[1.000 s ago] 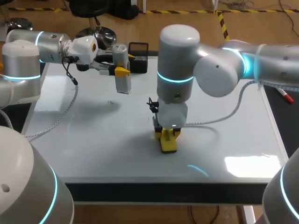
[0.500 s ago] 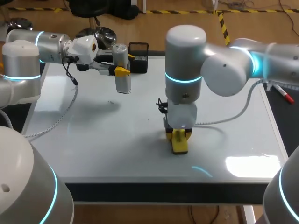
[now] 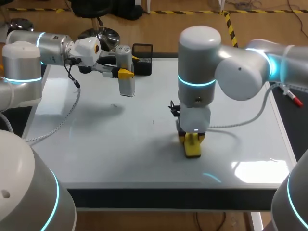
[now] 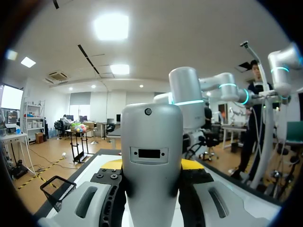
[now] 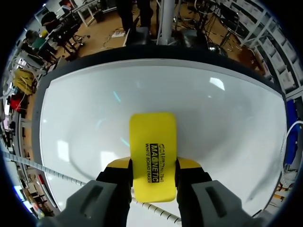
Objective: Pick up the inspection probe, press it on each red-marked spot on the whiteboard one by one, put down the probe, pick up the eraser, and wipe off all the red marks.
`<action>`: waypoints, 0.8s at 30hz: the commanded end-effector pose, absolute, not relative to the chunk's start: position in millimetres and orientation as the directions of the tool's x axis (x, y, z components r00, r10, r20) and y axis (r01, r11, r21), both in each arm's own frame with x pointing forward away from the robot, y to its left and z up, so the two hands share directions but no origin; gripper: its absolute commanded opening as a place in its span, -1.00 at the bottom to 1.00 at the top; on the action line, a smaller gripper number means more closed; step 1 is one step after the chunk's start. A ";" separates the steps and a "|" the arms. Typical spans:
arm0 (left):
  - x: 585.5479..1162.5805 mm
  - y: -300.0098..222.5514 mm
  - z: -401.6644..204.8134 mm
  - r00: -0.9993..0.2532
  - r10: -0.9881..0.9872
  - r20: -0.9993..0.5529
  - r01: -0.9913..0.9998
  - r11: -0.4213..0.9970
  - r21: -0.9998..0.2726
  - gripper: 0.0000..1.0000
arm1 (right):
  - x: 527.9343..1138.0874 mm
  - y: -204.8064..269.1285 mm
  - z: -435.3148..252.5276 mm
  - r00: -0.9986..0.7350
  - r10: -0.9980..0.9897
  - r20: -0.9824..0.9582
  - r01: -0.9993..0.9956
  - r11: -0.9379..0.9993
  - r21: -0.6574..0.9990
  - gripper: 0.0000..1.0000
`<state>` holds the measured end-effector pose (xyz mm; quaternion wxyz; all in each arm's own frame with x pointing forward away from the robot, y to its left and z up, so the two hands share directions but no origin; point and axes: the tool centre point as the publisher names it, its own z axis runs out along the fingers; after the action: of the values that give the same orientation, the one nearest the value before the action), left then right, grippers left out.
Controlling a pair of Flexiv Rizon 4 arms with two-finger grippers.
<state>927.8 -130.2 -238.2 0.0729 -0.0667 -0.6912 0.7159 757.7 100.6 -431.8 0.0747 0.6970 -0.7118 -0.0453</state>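
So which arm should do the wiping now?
Right. The right end effector is shut on the yellow eraser, which lies flat on the whiteboard. The left end effector is shut on the probe, up over the board's far side.

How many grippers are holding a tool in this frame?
2. The left gripper holds the inspection probe above the whiteboard's far left; the right gripper holds the yellow eraser against its middle.

right gripper clamping the yellow eraser, slid rightward across the whiteboard, slightly nearer its front edge
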 end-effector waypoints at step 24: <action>927.2 -130.3 -237.2 -0.981 0.194 0.004 -0.010 -0.033 -0.999 -1.00 | 830.4 80.3 -374.4 0.013 -0.997 0.074 -1.000 -0.011 0.019 -1.00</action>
<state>927.8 -130.2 -238.2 0.0729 -0.0667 -0.6912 0.7159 824.4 83.1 -379.8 0.0287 0.7099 -0.7034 0.0203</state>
